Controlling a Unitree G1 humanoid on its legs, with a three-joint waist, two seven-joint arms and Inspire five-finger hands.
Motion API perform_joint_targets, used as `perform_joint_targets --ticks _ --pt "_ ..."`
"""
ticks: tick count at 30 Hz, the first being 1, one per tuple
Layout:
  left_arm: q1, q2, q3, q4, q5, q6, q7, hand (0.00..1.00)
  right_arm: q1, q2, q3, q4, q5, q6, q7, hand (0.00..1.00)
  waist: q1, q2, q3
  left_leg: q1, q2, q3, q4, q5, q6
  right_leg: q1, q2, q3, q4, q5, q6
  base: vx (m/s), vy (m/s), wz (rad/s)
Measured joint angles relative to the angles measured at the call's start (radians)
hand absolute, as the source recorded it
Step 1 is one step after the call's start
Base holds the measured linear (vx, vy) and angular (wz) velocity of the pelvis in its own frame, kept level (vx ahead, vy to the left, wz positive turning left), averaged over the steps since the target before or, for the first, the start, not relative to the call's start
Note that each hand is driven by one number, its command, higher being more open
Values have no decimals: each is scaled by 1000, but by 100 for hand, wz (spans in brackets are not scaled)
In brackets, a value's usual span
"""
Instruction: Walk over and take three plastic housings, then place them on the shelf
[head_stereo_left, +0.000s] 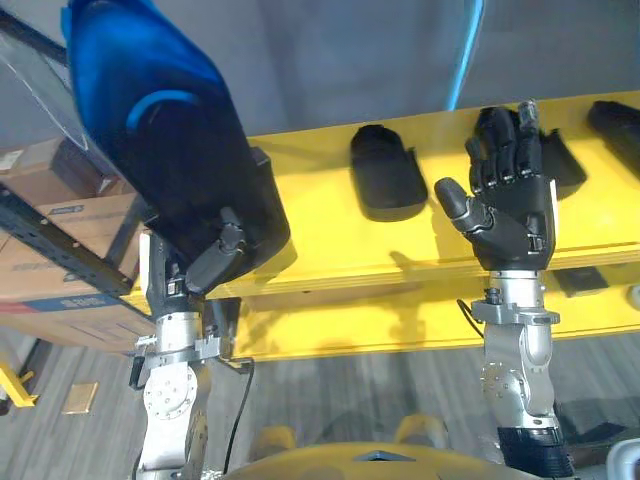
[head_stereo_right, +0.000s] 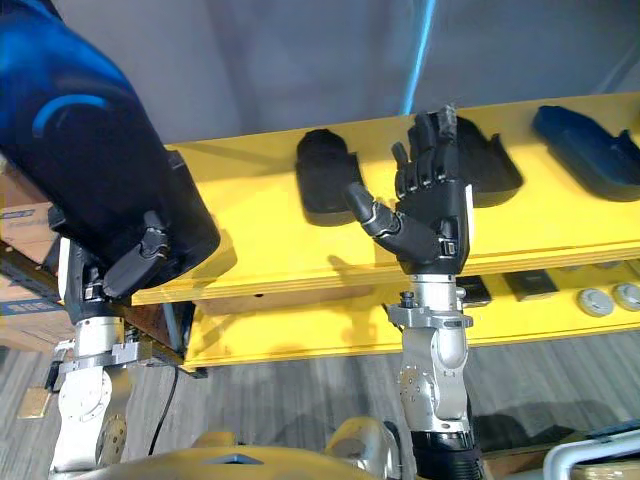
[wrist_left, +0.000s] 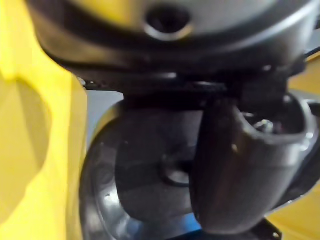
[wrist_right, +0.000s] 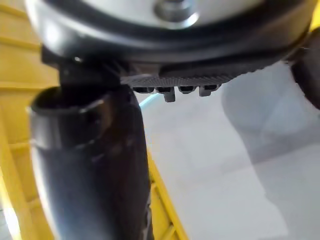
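Note:
My left hand (head_stereo_left: 215, 262) is raised at the left, shut on a large dark blue-black plastic housing (head_stereo_left: 170, 130) that stands tilted over the left end of the yellow shelf (head_stereo_left: 330, 240). In the left wrist view the thumb (wrist_left: 235, 170) presses against the housing (wrist_left: 145, 175). A black housing (head_stereo_left: 385, 172) lies on the shelf's middle. My right hand (head_stereo_left: 510, 215) is held up open and holds nothing, in front of a second housing (head_stereo_right: 492, 165). A third housing (head_stereo_right: 590, 145) lies at the far right.
Cardboard boxes (head_stereo_left: 45, 215) sit beyond a dark post (head_stereo_left: 40, 235) to the left of the shelf. A lower yellow shelf (head_stereo_right: 330, 335) carries small black parts (head_stereo_right: 530, 285) and round metal pieces (head_stereo_right: 600, 298). Grey floor lies below.

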Motion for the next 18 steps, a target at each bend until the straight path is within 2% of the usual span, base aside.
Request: perform_joint_targets --ticks 1,2,3,4,5,6,8,9,12,18 --pt "-2 11 0 0 -4 0 -5 0 4 4 11 1 -3 0 -7 100 5 -1 0 -6 0 11 6 -7 13 6 3 -8 -33 52 -15 -112 529 -28" --pt "-10 33 4 0 -3 0 -13 0 0 10 29 1 -23 0 -20 100 24 -2 -1 -18 4 39 11 -12 42 5 9 -50 -102 169 -54 -110 461 -45" --pt "-19 48 10 0 -4 1 -15 0 -13 18 42 1 -41 0 -29 100 38 1 -2 -24 11 70 -11 -3 71 -4 25 -110 -116 199 -90 -95 397 -41" --pt "-26 53 16 1 -6 5 -15 0 -17 19 51 1 -41 0 -31 100 37 1 -2 -26 11 73 -23 4 82 -10 39 -132 -81 167 -93 -51 292 -26" --pt "-36 57 27 2 -7 9 -17 0 -21 18 56 0 -42 0 -32 100 33 -11 -9 -26 9 73 -40 18 95 -9 73 -144 -39 109 -91 -15 234 -9" --pt "-56 59 35 1 -10 13 -17 0 -23 16 51 -6 -80 0 -38 100 32 -17 -14 -27 -4 75 -69 39 108 -1 123 -156 -12 27 -80 -21 250 -4" --pt "-82 58 35 1 -10 35 -15 0 -23 13 42 -18 -81 0 -45 100 27 -28 -20 -26 -28 77 -92 60 118 13 145 -177 -14 -27 -93 -37 158 1" --pt "-100 58 23 1 -4 51 -11 0 -23 12 29 -26 -83 -4 -50 100 25 -33 -23 -27 -46 78 -96 67 127 35 146 -193 -45 -42 -115 -45 80 5" --pt "-105 58 3 -4 25 81 -1 0 -22 1 6 -26 -88 -6 -46 100 24 -26 -25 -28 -65 75 -103 75 135 70 139 -193 -110 -46 -121 -63 44 10" --pt "-100 60 16 -4 5 156 -82 0 -51 -116 -65 -70 -102 -6 12 100 24 3 -41 -44 -40 57 -143 110 105 59 176 -203 -127 -44 -118 -80 -62 8"
